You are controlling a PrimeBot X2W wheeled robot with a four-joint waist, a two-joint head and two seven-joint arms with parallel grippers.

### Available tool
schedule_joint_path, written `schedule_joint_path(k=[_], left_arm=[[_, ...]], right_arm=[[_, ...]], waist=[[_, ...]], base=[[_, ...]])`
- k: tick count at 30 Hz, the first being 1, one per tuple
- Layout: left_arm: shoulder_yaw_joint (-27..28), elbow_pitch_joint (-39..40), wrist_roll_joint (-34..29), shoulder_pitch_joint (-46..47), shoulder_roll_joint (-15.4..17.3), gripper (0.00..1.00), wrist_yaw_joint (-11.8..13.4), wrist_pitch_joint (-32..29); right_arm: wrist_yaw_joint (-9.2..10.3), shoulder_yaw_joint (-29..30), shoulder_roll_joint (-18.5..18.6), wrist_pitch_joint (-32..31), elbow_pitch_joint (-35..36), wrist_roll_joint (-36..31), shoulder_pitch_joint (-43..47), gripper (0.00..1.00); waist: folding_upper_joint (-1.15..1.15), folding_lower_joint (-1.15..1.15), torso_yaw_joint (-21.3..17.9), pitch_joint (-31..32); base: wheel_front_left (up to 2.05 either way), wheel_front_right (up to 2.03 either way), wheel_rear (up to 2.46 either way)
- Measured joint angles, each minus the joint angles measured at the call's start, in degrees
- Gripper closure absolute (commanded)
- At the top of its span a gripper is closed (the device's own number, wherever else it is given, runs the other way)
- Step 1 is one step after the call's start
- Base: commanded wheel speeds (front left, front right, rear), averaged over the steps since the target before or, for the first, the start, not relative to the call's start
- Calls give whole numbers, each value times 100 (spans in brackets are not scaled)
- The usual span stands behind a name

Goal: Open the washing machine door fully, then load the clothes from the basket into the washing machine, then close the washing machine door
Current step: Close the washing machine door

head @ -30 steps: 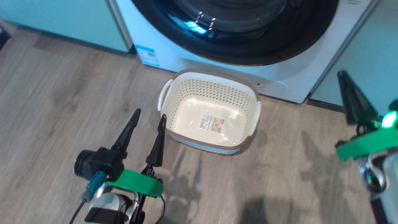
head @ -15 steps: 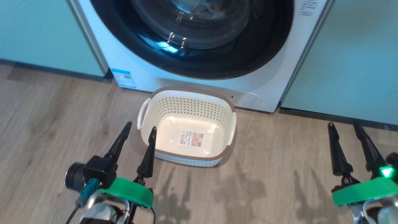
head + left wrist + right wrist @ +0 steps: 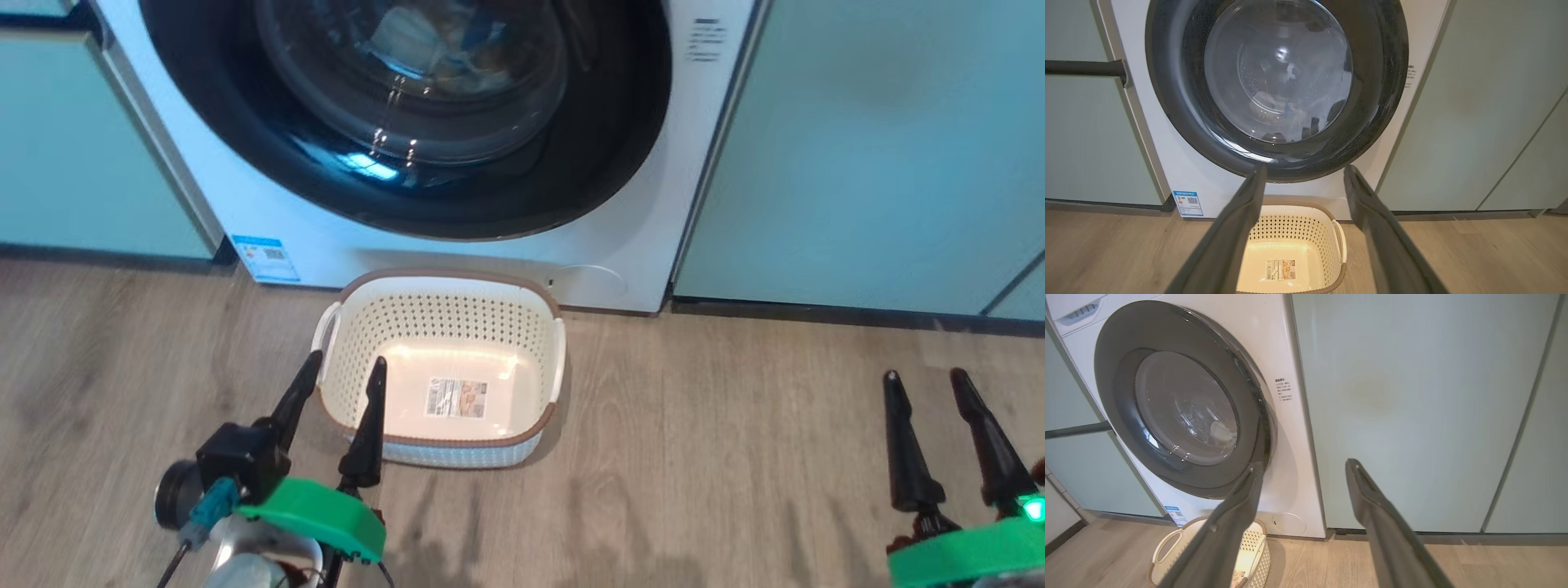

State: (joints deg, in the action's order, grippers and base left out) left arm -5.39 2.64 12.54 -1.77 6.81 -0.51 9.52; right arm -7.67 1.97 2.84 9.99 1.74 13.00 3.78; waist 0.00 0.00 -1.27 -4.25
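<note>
Grey-brown wood-plank floor (image 3: 735, 425). Directly on it, just beyond the left fingers (image 3: 365, 425): cream perforated basket (image 3: 441, 322), brown-rimmed, printed label on its bottom. Farther past those fingertips, behind the basket: white washing machine (image 3: 637, 237), flanked by pale green cabinets (image 3: 857, 163). Ahead of the right fingers (image 3: 906, 457): plain planks up to the cabinets.

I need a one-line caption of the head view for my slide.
Closed washing machine door behind the empty basket on the wooden floor; left gripper and right gripper open, holding nothing.
</note>
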Motion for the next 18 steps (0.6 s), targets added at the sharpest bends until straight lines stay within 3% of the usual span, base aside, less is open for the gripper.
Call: schedule_joint_path(k=[18], left_arm=[[8,36,15,-224,102,0,77,-102]], right_arm=[[0,-5,-21,-52,57,22,308,0]], waist=[[0,0,-210,258]], base=[[0,0,0]])
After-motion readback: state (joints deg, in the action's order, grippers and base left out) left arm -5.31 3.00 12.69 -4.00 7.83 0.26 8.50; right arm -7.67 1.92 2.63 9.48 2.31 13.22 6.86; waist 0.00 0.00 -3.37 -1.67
